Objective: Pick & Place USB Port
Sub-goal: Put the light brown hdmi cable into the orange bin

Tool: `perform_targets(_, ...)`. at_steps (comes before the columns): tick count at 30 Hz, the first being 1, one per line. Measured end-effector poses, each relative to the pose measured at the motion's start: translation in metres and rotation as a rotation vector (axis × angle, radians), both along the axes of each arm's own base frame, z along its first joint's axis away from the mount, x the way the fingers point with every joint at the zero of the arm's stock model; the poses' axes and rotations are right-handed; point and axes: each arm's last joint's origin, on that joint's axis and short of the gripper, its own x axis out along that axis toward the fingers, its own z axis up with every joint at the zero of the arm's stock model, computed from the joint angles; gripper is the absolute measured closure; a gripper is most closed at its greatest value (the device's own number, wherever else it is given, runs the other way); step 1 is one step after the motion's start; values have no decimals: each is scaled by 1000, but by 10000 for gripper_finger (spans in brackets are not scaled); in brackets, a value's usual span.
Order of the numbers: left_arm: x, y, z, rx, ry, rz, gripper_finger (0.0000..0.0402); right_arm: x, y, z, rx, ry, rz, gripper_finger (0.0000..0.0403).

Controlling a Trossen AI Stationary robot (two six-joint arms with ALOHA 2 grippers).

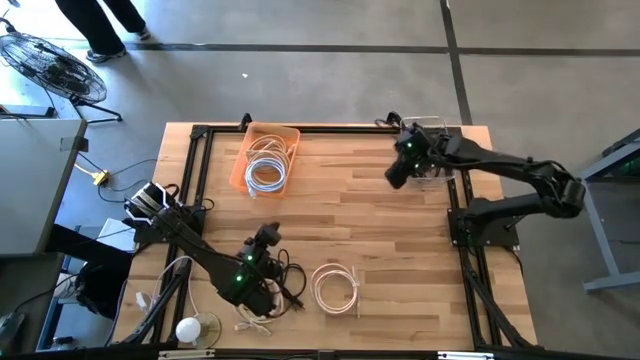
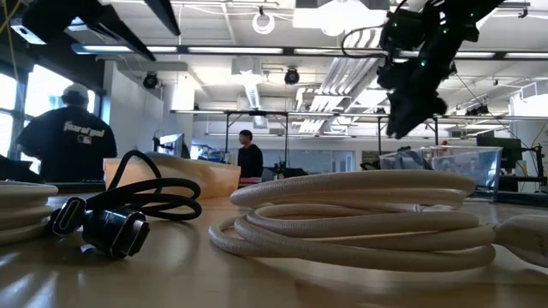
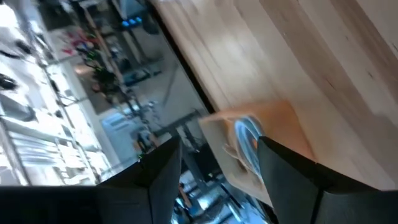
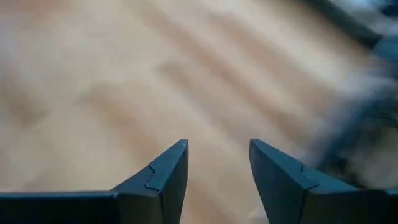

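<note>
In the overhead view the right arm reached in from the right edge of the frame, its dark links bent at the elbow and stretched leftward across the upper right corner of the light wooden table (image 1: 400, 230). The right gripper (image 1: 397, 172) hung raised over bare wood just beside a clear plastic bin (image 1: 440, 176) at that corner. In its wrist view the two dark fingers (image 4: 163, 177) stood parted with only blurred wood grain between them, holding nothing.

The left arm ran diagonally from the left edge down to the lower centre of the overhead frame, folded with its gripper raised over the table. The left gripper (image 1: 266, 238) pointed toward the upper part of the picture; its wrist view showed the fingers (image 3: 291, 174) apart and empty, facing an orange rectangular tray (image 1: 240, 160) that held a coiled white cable (image 1: 266, 168).

A tangled black USB cable (image 1: 285, 280) lay at the lower centre beside the left arm, its dark connector (image 2: 111, 229) resting on the wood in the low view. A loose cream-white coiled cable (image 1: 335, 287) lay just right of it.
</note>
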Motion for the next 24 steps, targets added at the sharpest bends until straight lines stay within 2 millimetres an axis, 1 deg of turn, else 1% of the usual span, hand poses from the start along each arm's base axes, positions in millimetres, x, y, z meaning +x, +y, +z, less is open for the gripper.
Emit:
perform_targets(2,-3,2,0,-18,17,35,197,10,10,1,51,-81,120,240)
perform_targets(6,-5,2,-3,-68,38,74,197,31,36,7,77,-223,335,242)
perform_targets(9,-8,3,-8,-87,75,91,197,44,62,11,74,-286,444,240)
perform_targets(12,-10,5,-14,-95,102,105,197,53,92,14,83,-330,561,241)
perform_targets(17,-14,7,-22,-86,116,121,197,62,142,15,54,-381,731,246)
perform_targets(21,-15,8,-25,-85,127,126,197,71,176,9,-24,-406,828,247)
perform_targets(24,-14,7,-26,-96,114,123,197,82,198,-4,-111,-404,857,247)
